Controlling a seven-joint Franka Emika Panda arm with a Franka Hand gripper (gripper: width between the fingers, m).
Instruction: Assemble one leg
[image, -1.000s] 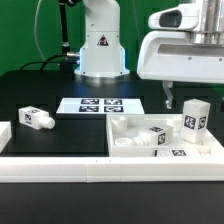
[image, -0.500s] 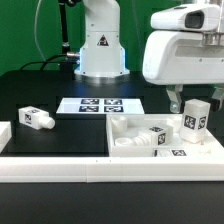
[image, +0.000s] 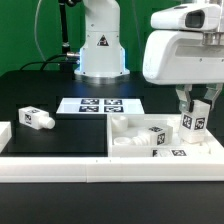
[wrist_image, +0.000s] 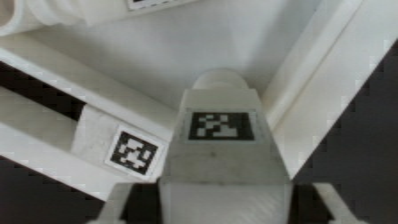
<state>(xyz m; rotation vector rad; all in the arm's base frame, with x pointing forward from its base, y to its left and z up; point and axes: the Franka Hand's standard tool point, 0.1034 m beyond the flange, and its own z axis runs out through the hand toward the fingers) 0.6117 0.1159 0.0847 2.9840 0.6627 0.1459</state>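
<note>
A white leg (image: 194, 123) with a black-and-white tag stands upright at the exterior view's right, inside the large white tray-shaped part (image: 60, 166). My gripper (image: 195, 106) has come down over its top, one finger on each side. In the wrist view the leg (wrist_image: 222, 135) fills the middle, between the fingers (wrist_image: 128, 205). No gaps show between the leg and the fingers. The gripper (wrist_image: 222, 208) has closed on the leg.
Another leg (image: 35, 118) lies on the black table at the exterior view's left. One more (image: 152, 138) lies in the tray and shows in the wrist view (wrist_image: 116, 148). The marker board (image: 100, 105) lies before the robot base (image: 100, 45).
My gripper has turned in place, and its fingers have now closed on the upright leg. The leg has turned a little.
</note>
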